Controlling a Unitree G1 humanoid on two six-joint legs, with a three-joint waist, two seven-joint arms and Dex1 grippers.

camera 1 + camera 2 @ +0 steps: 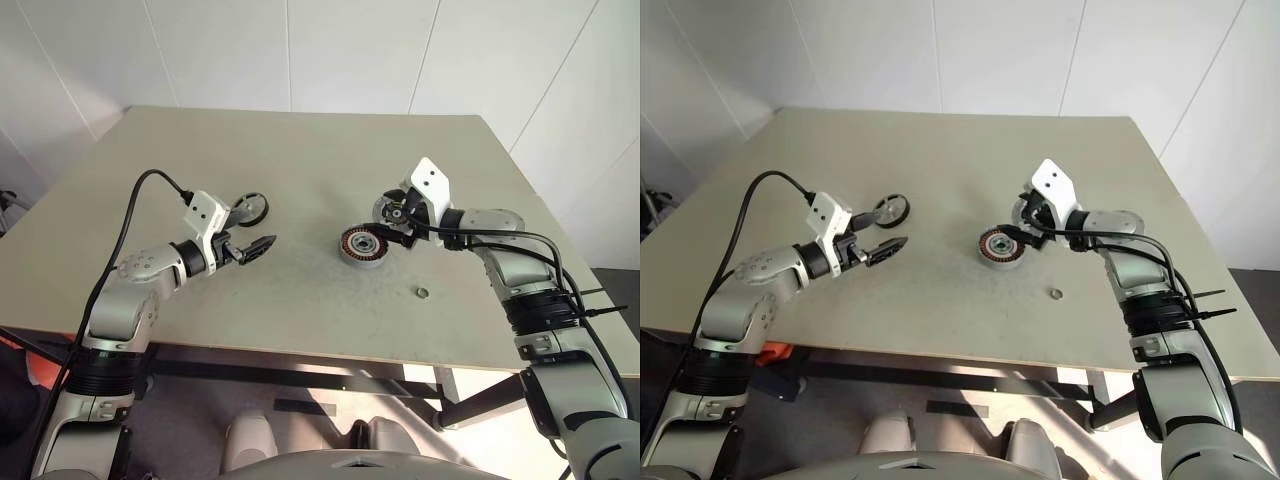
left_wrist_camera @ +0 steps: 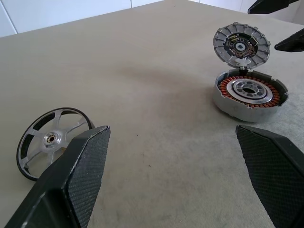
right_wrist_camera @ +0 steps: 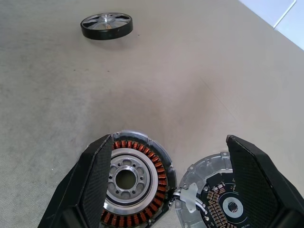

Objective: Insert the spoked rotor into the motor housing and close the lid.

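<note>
Nearest my head camera, a small thick metal ring [image 1: 422, 293] lies on the beige tabletop [image 1: 300, 150], near the motor housing [image 1: 362, 244] on the side towards me and well apart from everything else. I take that housing as my landmark: a squat round silver-grey puck with a ring of copper-orange windings around a pale metal centre, sitting open in the middle of the table. Its lid [image 2: 240, 46], a round silver-grey metal cap with a dark circuit face inside, stands tilted up from the housing's far-right edge, joined to it at a small hinge [image 3: 188, 195]. My right gripper [image 1: 403, 216] hovers just right of the housing beside the raised lid, its two black fingers spread wide and holding nothing. The spoked rotor [image 1: 250, 208], a thin black rim with silver spokes and a pale hub, rests on the table well to the left of the housing. My left gripper [image 1: 258, 248] hangs just beside the rotor, fingers wide apart and empty, pointing towards the housing.
</note>
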